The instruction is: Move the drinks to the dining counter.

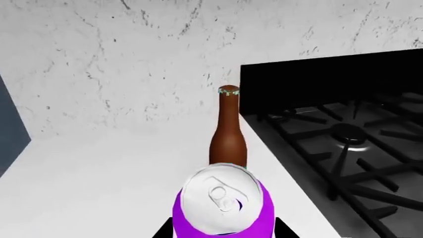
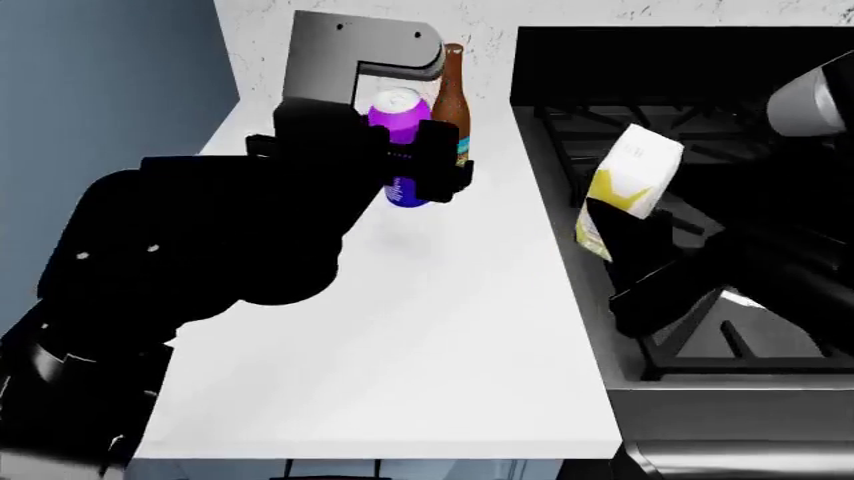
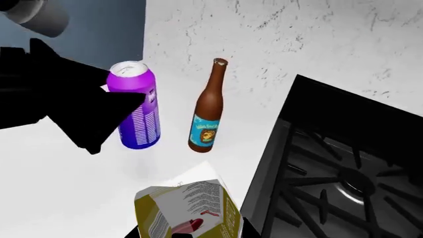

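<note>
You had the left gripper (image 2: 424, 160) clamped on the purple can (image 2: 404, 145), lifted off the white countertop (image 2: 441, 330) beside the stove (image 2: 694, 300). The right gripper (image 2: 627, 255) held the juice carton (image 2: 627, 185), tilted, above the stove's near left edge. The brown bottle (image 3: 206, 111) stood upright just behind the can, a little in front of the far wall. To do this well, you needed to draw the can clear without clipping the bottle, keep both drinks level, and carry them to the dining counter, which was out of view.
</note>
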### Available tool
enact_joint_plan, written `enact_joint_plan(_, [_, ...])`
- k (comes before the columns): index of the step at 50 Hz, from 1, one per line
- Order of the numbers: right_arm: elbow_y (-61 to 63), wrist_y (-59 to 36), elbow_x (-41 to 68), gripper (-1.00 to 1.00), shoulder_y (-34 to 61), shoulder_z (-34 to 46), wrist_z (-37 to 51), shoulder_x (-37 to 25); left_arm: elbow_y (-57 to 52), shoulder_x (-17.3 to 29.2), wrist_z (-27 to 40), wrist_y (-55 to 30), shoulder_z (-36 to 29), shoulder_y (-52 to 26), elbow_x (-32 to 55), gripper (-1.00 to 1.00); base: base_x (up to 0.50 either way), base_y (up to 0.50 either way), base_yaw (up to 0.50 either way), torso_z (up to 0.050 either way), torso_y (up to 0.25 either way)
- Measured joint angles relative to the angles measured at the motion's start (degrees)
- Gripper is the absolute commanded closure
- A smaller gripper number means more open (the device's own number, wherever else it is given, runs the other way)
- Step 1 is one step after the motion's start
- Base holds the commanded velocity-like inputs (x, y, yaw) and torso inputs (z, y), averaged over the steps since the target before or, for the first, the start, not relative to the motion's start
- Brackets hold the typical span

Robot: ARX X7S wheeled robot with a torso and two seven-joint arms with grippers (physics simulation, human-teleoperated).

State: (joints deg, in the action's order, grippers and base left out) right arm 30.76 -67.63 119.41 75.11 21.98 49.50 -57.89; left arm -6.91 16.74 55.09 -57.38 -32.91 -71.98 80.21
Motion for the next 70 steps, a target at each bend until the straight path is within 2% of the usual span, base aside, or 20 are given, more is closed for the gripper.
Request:
enact_joint_plan(21, [-3.7, 0.7, -8.8, 1.0, 4.6, 0.8, 3.8, 2.5, -10.1, 3.6, 11.8, -2.1, 6.9, -7.3, 13.5, 1.0, 0.0, 0.0, 0.0, 0.0, 0.001])
enact_joint_plan(28, [-5.0, 0.6, -12.7, 1.0, 7.1, 1.5, 4.5, 4.6, -11.9, 4.7, 13.8, -2.3, 8.2, -8.7, 16.1, 1.0, -0.46, 0.0, 0.0, 0.0, 0.001])
enact_joint_plan(43, [-7.0, -0.8, -14.5, 1.0, 10.7, 4.0, 6.8, 6.8, -13.8, 6.0, 15.5, -2.0, 9.4, -10.1, 19.0, 1.0, -0.5, 0.0, 0.0, 0.001, 0.0])
enact_joint_plan(70, [-8.4, -2.7, -14.2, 1.0, 13.0, 6.7, 7.3, 7.5, -14.2, 6.8, 15.2, -1.4, 9.1, -10.4, 19.1, 1.0, -0.5, 0.0, 0.0, 0.0, 0.0])
